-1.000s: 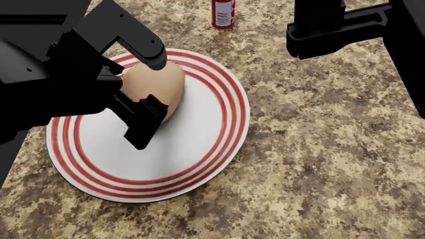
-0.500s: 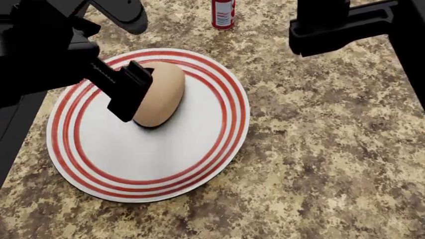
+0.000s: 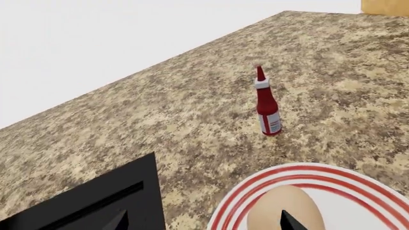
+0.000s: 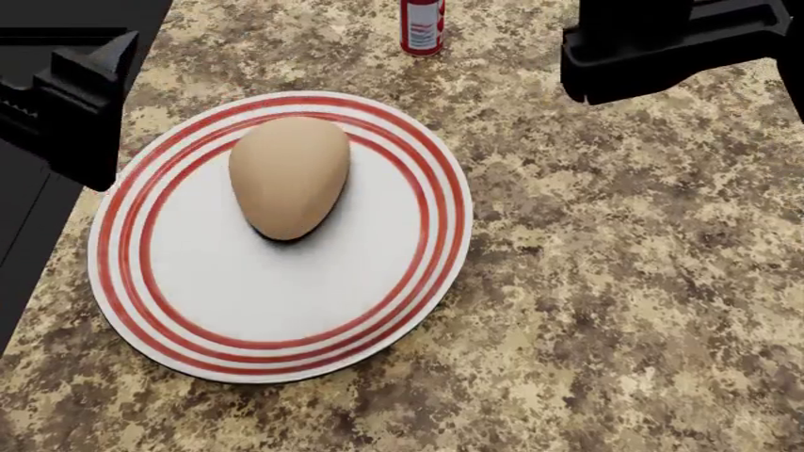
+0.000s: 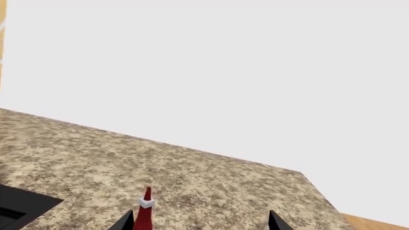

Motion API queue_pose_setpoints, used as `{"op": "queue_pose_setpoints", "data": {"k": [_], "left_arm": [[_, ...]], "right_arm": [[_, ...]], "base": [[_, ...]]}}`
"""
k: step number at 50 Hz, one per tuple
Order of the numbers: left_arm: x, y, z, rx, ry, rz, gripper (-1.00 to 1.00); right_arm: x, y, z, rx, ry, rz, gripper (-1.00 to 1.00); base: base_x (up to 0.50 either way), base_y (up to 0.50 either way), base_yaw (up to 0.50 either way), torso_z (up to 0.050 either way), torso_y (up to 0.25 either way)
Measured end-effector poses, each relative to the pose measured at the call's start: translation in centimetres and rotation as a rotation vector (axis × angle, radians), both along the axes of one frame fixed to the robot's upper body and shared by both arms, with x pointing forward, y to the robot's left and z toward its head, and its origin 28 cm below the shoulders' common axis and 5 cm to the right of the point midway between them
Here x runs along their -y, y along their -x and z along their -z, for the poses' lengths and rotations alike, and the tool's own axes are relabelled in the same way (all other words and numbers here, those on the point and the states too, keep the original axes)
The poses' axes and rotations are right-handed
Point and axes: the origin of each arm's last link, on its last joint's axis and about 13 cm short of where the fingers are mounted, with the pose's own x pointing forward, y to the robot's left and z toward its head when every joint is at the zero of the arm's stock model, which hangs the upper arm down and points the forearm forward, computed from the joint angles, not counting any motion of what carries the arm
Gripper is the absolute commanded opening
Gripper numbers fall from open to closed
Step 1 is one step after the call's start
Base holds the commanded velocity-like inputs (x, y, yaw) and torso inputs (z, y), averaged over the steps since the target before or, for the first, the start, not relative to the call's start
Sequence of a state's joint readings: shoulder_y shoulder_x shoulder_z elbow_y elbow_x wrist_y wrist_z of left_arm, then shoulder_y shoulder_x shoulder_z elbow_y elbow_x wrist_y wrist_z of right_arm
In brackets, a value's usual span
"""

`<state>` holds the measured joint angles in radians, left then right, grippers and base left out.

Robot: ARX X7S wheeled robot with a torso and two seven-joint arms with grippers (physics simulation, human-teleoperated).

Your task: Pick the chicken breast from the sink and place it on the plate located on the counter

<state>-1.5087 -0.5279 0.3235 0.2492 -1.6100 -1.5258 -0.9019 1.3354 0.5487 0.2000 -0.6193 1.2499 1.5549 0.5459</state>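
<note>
The beige egg-shaped chicken breast [image 4: 289,174] lies free on the white red-ringed plate [image 4: 251,292], on its far half. The plate sits on the speckled counter [image 4: 603,282]. My left gripper [image 3: 202,223] is open and empty, raised to the left of the plate, with the chicken breast [image 3: 281,213] well clear of its fingertips. My left arm [image 4: 70,104] shows over the black sink [image 4: 19,235] edge. My right gripper [image 5: 199,223] is open and empty, held high over the counter; its arm [image 4: 666,47] is at the far right.
A red ketchup bottle [image 4: 423,24] stands on the counter just beyond the plate; it also shows in the left wrist view [image 3: 268,110] and the right wrist view [image 5: 144,213]. The sink's corner [image 3: 96,201] lies next to the plate rim [image 3: 249,196].
My left gripper has let go of the chicken breast and drawn back up and to the left. The chicken breast stays lying on the plate. The right arm has barely moved.
</note>
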Motion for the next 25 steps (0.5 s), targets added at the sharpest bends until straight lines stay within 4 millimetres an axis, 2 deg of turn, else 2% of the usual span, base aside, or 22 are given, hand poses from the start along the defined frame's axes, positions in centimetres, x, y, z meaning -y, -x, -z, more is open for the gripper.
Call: {"op": "queue_pose_setpoints", "data": {"k": [10,25], "left_arm": [[-0.8,3.4,-0.5,0.084,-0.005,-0.065,1.0],[-0.9,5.9,-0.9,0.148,-0.031,-0.124,1.0]], "right_arm": [[0.2,2.0,-0.3,0.022,0.011,0.022,1.0],[0.6,3.5,-0.6,0.038,0.014,0.035,1.0]], "base": [[0.0,0.0,0.0,0.0,0.0],[0.0,0.0,0.0,0.0,0.0]]}}
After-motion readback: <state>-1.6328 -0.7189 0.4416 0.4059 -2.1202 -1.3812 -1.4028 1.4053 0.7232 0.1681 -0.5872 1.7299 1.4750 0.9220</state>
